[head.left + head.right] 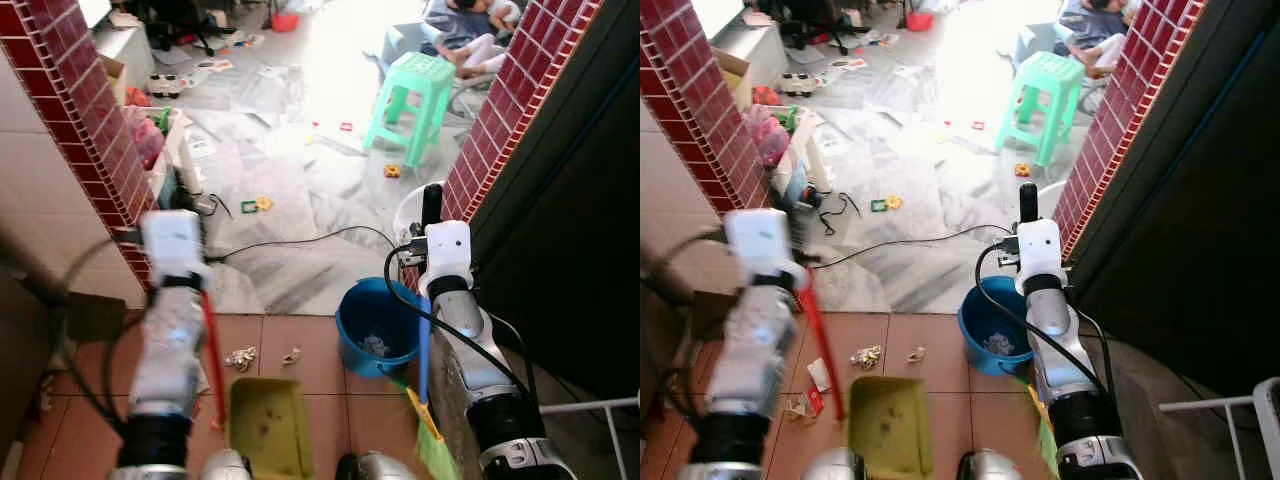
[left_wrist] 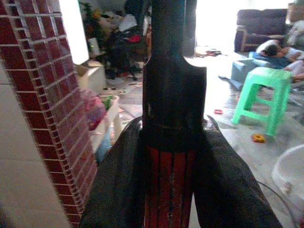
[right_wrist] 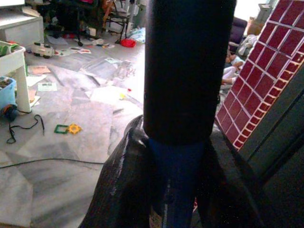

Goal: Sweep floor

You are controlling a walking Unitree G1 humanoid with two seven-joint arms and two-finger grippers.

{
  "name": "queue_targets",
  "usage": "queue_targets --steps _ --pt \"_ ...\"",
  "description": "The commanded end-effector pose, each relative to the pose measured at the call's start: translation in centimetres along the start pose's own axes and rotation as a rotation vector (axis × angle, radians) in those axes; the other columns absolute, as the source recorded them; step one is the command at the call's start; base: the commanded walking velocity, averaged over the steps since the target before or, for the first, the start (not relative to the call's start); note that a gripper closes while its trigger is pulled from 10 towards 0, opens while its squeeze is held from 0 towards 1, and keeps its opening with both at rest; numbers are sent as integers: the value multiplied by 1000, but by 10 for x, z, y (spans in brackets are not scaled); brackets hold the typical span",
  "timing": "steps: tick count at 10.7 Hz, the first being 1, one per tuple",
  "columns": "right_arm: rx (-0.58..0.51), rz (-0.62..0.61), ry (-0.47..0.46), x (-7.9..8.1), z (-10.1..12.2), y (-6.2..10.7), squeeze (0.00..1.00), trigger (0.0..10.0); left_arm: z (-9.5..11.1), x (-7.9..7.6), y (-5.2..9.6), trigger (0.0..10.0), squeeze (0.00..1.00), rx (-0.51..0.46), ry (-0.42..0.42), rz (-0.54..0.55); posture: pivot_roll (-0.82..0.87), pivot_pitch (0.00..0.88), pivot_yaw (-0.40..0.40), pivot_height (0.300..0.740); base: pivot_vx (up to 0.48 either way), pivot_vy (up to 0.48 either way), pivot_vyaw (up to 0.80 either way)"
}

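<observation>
Open marble floor (image 1: pixel 300 200) ahead between brick pillars (image 1: pixel 90 130); blue bucket (image 1: pixel 375 325), black cable (image 1: pixel 300 238) and green stool (image 1: pixel 412 100) obstruct

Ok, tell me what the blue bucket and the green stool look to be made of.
Blue bucket: likely moulded plastic, with a smooth, even blue wall and a rounded rim. Green stool: probably plastic too, uniform mint colour, a slotted seat and one-piece legs with a slight sheen.

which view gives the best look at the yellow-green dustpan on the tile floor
The right eye view: the yellow-green plastic dustpan lies whole on the brown tiles, its red handle rising to the left gripper. The left eye view shows it too, just right of the blurred left arm. The left wrist view shows the red handle between the fingers.
</observation>
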State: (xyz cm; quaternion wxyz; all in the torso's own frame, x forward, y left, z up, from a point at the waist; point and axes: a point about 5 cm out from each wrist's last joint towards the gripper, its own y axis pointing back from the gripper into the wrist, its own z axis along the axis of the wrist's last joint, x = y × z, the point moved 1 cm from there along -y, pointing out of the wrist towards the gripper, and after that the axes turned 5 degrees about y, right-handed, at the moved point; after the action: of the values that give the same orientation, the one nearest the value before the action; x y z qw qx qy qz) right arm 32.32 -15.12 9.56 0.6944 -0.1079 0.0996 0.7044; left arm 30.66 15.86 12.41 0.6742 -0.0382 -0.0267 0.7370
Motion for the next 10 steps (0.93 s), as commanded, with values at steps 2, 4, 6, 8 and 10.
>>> queue_targets --steps 2,4,6,8,10 --pt "-28 -9 -3 -2 7 0 0 10000 27 -3 -3 10000 0 -98 -1 -21 -2 36 -50 740 0 480 0" --pt "-26 0 -1 -1 6 -1 0 10000 35 -7 -5 10000 0 -123 -7 -36 1 36 -53 740 0 480 0" --pt "-25 7 2 1 6 -2 0 10000 39 -8 -7 10000 0 -128 -3 -44 3 27 -51 740 0 480 0" --pt "-25 9 5 1 6 -3 0 10000 44 -10 -8 10000 0 -142 6 -46 2 22 -51 740 0 480 0" --pt "-26 10 9 0 6 -4 0 10000 48 -12 -10 10000 0 -148 15 -46 2 22 -54 740 0 480 0"
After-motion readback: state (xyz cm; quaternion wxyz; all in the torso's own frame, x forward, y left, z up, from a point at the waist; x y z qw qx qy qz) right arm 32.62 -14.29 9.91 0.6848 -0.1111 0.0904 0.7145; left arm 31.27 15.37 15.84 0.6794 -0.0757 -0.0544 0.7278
